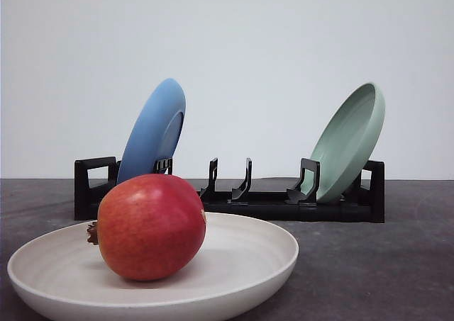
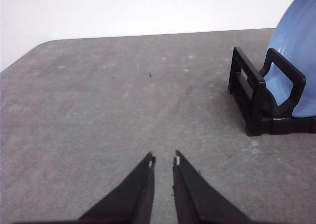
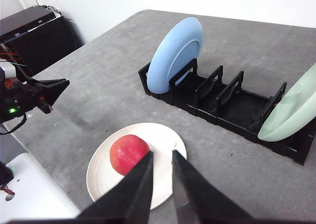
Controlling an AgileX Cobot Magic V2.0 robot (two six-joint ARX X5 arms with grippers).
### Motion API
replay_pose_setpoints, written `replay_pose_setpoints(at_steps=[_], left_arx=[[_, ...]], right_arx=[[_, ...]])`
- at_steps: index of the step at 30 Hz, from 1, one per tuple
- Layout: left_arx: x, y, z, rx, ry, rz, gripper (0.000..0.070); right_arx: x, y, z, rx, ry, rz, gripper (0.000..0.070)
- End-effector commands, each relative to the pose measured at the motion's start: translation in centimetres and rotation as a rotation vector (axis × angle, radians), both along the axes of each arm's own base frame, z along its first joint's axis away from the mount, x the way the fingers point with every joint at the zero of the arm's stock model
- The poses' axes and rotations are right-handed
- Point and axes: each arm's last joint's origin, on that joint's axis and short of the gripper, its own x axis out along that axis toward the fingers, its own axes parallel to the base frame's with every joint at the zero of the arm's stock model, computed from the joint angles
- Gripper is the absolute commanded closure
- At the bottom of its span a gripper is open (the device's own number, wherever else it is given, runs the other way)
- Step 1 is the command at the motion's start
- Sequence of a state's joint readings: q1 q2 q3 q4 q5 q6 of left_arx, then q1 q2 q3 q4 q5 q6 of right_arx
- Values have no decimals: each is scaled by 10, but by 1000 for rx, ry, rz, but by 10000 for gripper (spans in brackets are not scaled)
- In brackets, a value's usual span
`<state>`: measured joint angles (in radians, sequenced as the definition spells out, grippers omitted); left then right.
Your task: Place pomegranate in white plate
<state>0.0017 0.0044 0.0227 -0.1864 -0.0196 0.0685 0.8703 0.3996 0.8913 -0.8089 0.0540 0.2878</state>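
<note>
The pomegranate point(image 1: 150, 226) lies in the white plate point(image 1: 248, 261), left of the plate's middle in the front view, its brown crown nub pointing left. The plate sits flat on the grey surface point(image 1: 369, 264), nearest the camera.

Behind it stands a black rack point(image 1: 284, 204). A blue plate point(image 1: 152, 131) leans in the rack's left end slot, and a green plate point(image 1: 349, 140) leans in the right end slot; the slots between them hold nothing.

From the right wrist view, the right pincer point(image 3: 162, 157) hangs above the white plate's edge, just beside the pomegranate point(image 3: 129, 154) and not touching it. Its black fingers point(image 3: 140, 182) are nearly together with a narrow gap, holding nothing.

From the left wrist view, the left pincer point(image 2: 163, 158) hovers over bare surface, well apart from the rack's end point(image 2: 256, 98) and the blue plate point(image 2: 296, 56). Its fingers point(image 2: 143, 182) are likewise almost together, a thin gap between the tips, gripping nothing.
</note>
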Motion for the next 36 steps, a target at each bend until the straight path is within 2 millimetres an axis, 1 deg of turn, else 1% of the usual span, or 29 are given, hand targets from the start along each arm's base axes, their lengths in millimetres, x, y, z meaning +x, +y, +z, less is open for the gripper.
replay_pose_setpoints(at_steps=[1,5,9,13,15,18,19,24,25,30,36], left_arx=[[0,0,-4,16,11,-9,643],[0,0,-4,16,11,-9,643],[0,0,-4,16,11,-9,643],[0,0,-4,16,11,-9,643],[0,0,-4,16,11,-9,643],[0,0,-4,16,11,-9,643],[0,0,-4,16,11,-9,643],[0,0,-4,16,11,-9,643],[0,0,-4,16,11,-9,643],[0,0,-4,16,11,-9,643],[0,0,-4,16,11,-9,643]], right_arx=[[-1,0,4,12,-20,11,635],[-1,0,5,13,-20,11,635],[1,-4,5,17,-28,-44,635],[5,-14,3,-6,-64,-214,635],[8,-19,-4,-55,-122,-310,635],[17,-24,-27,-128,-244,-439,635],[21,-26,-38,-139,-283,-492,635],[36,-36,-87,-126,-381,-680,635],[39,-38,-98,-128,-388,-710,635],[49,-45,-138,-154,-361,-799,635],[56,-49,-170,-177,-302,-841,635]])
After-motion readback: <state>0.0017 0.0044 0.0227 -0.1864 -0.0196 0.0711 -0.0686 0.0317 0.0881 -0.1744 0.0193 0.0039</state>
